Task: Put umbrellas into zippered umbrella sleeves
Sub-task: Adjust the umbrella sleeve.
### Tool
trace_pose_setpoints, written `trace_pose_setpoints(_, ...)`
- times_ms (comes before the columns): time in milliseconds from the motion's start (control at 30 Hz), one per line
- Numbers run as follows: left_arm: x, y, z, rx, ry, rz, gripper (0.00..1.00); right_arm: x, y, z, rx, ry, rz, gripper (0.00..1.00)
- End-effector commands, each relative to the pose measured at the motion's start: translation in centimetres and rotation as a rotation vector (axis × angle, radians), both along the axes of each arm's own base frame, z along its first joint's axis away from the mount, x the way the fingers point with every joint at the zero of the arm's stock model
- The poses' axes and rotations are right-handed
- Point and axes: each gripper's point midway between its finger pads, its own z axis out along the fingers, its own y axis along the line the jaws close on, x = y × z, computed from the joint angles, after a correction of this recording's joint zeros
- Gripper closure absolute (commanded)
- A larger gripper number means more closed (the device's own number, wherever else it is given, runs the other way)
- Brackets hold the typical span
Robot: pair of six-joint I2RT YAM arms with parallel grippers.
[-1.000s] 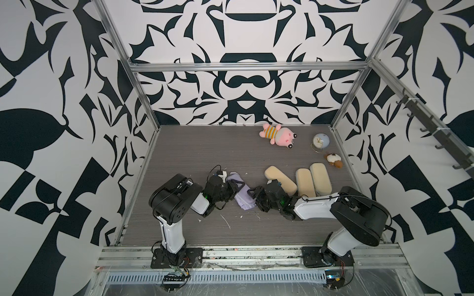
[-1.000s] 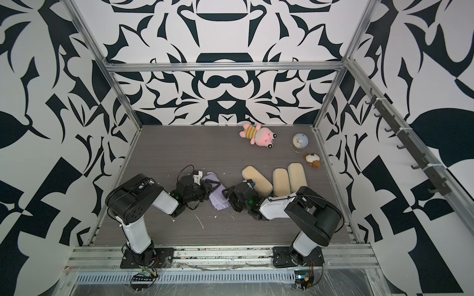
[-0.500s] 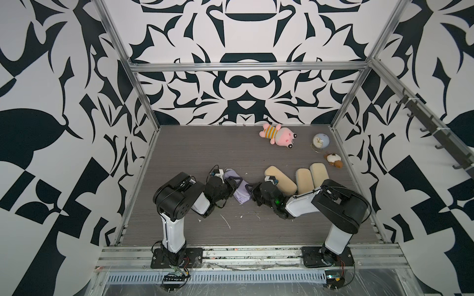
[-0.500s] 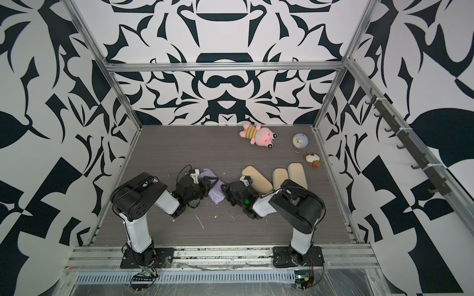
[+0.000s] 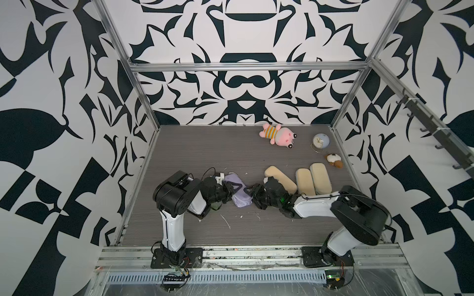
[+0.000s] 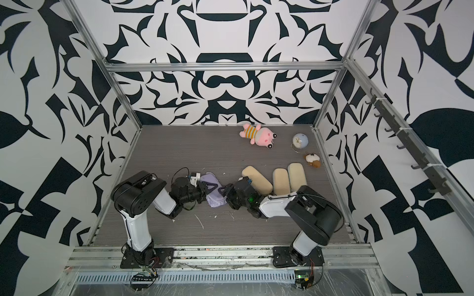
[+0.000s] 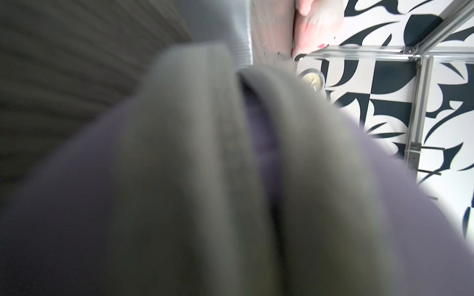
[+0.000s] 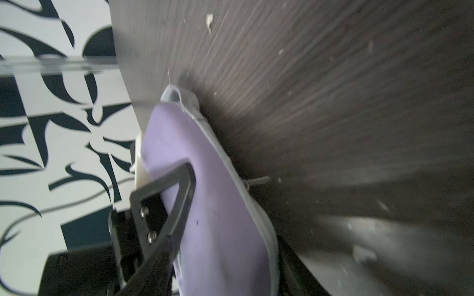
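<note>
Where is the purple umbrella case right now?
In both top views the lavender sleeve lies on the table between the left gripper and the right gripper, with three beige sleeves to its right.

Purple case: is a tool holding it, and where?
Left tool seems to pinch the purple case at its long edge; right tool, cannot tell.

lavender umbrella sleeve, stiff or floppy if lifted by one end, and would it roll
Probably holds its shape: the lavender umbrella sleeve shows a mostly smooth, rounded shell. That sleek bulge may slip from a pinch. Lying oblong on the table, it should slide rather than roll.
</note>
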Motion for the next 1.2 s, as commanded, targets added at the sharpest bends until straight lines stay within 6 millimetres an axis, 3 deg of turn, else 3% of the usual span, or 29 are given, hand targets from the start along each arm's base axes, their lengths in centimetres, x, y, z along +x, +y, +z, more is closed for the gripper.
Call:
trace_pose_setpoints(0, -0.7, -0.1, 3.8, -0.034, -0.117, -0.12, 0.84, -2.1, -2.9, 1.6, -0.061, -0.048, 0.226, 0.33)
trace_pose_setpoints(67, -0.9, -0.6, 5.8, -0.027, -0.182, -0.177, 0.83, -1.9, -5.1, 2.5, -0.083, -0.074, 0.284, 0.32)
trace_pose_setpoints(133, -1.2, -1.2, 8.3, -0.039, -0.265, -0.228, 0.82, -1.4, -5.6, 4.0, -0.047, -0.102, 0.342, 0.32)
trace_pose_setpoints(267, -2.2, -2.4, 13.0, -0.075, -0.399, -0.337, 0.78, -0.2, -3.6, 9.2, 0.061, -0.222, 0.452, 0.3)
trace_pose_setpoints(367, -2.8, -3.1, 14.4, -0.073, -0.427, -0.394, 0.74, 0.3, -2.3, 12.9, 0.186, -0.313, 0.474, 0.3)
trace_pose_setpoints(467, -2.8, -3.5, 15.3, -0.087, -0.442, -0.407, 0.73, 0.0, -1.7, 14.8, 0.278, -0.367, 0.494, 0.29)
trace_pose_setpoints(600, -3.5, -4.8, 16.7, -0.124, -0.469, -0.437, 0.69, -0.9, -0.6, 14.7, 0.292, -0.388, 0.54, 0.29)
trace_pose_setpoints(733, -3.9, -6.3, 19.3, -0.192, -0.506, -0.435, 0.61, -2.7, 2.0, 15.4, 0.356, -0.44, 0.631, 0.32)
trace_pose_setpoints(867, -3.1, -6.5, 21.6, -0.253, -0.518, -0.37, 0.51, -2.7, 3.0, 16.0, 0.398, -0.47, 0.615, 0.45)
trace_pose_setpoints(967, -2.6, -6.3, 21.3, -0.213, -0.485, -0.327, 0.39, -2.4, 3.1, 16.8, 0.417, -0.492, 0.598, 0.63)
trace_pose_setpoints(1033, -2.4, -5.5, 20.6, -0.143, -0.477, -0.288, 0.32, -2.5, 3.1, 16.9, 0.415, -0.501, 0.595, 0.64)
trace_pose_setpoints(1167, -1.3, -1.7, 18.6, 0.015, -0.417, -0.151, 0.25, -2.1, 2.9, 16.8, 0.402, -0.516, 0.572, 0.78)
